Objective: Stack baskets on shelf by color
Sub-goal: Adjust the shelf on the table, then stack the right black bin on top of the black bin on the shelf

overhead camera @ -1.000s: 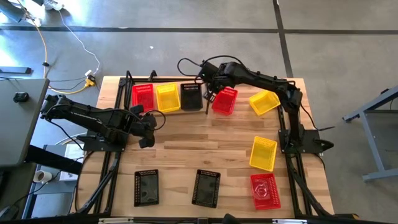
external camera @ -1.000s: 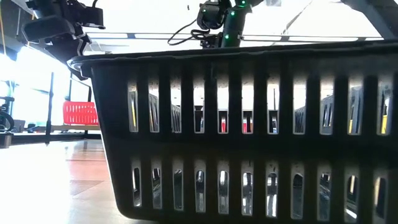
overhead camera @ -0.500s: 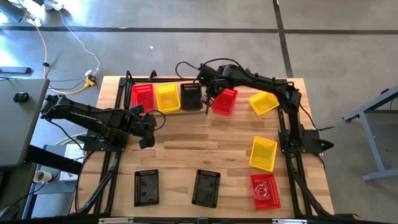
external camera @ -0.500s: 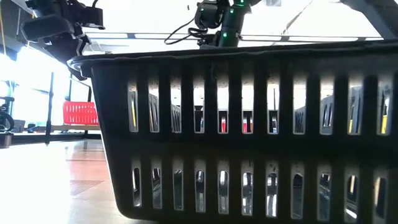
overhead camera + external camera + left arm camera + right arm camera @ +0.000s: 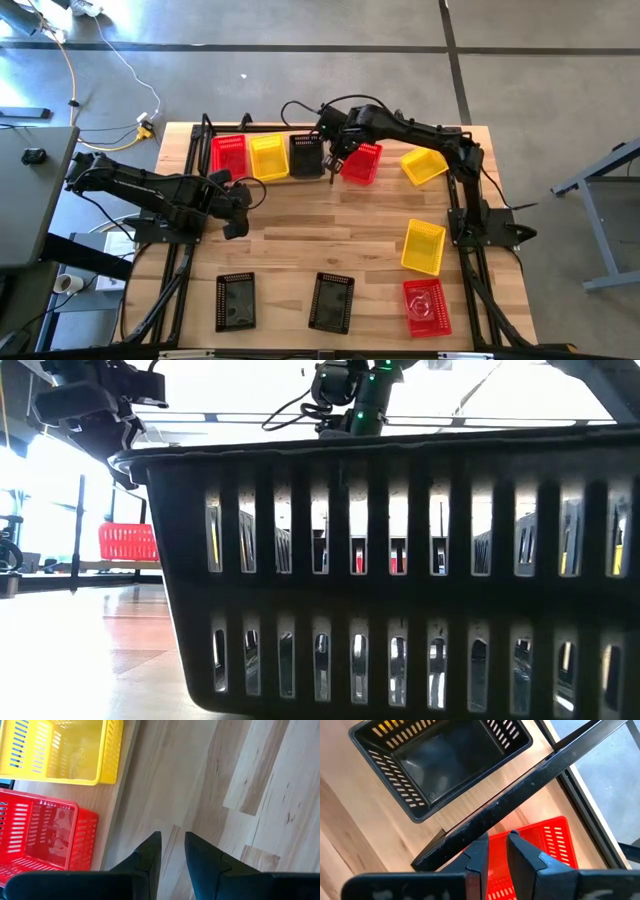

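Right end effector [image 5: 337, 160] hovers near red basket [image 5: 364, 164] rim.

Wooden table [image 5: 330, 250] carries a shelf [image 5: 205, 135] and scattered red, yellow, black baskets [image 5: 423, 246].

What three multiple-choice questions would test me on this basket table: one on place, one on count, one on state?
1. The left pincer hovers over: A bare tabletop; B a black basket; C the floor.
2. Black baskets seen from above: A two; B three; C five.
3. The right pincer is: A shut on a red basket; B slightly open, empty; C holding a yellow basket.
Answers: 1 A, only wood planks beneath it. 2 B, one in the back row, two at the front. 3 B, its fingers hold nothing.
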